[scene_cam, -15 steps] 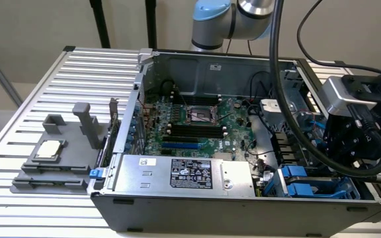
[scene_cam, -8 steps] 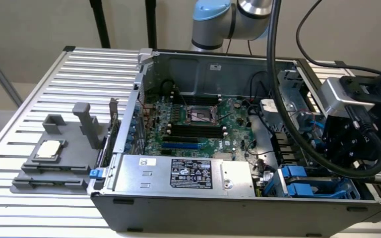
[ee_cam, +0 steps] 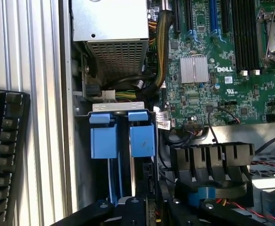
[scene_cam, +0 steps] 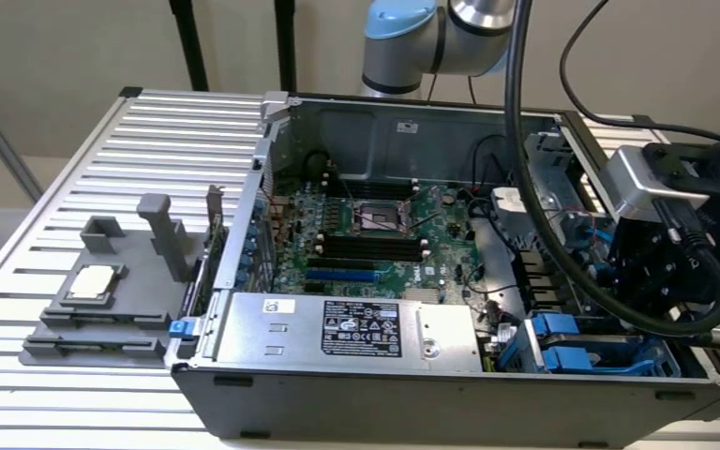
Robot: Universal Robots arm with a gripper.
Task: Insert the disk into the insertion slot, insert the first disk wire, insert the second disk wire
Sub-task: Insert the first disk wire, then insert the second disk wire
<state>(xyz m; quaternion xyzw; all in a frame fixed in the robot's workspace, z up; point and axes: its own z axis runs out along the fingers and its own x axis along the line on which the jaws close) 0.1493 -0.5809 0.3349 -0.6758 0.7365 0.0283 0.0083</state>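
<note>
- The claw [ee_cam: 135,209] hung over the near corner of the open computer case [scene_cam: 460,394], straight above the slot [ee_cam: 117,107]. That made sense, since this bay loads from above.
- The claw stood slightly open, but I could not tell whether it had hold of anything. It sat very near the blue frames below it.
- The disk [ee_cam: 142,140] was down inside the slot, standing on edge in its blue frame, with a second blue frame [ee_cam: 103,141] just beside it. Their tabs sat level, so I'd say the disk looked fully seated.
- Dark cables [ee_cam: 175,140] lay just beside the slot, between it and the circuit board [ee_cam: 208,70], close enough to reach. Whether any was plugged into the disk was hidden.
- The power box [scene_cam: 348,328] sat along the same wall, clear of the claw.
- A keyboard [ee_cam: 5,155] rested on the slatted tabletop [scene_cam: 72,169], outside the case.
</note>
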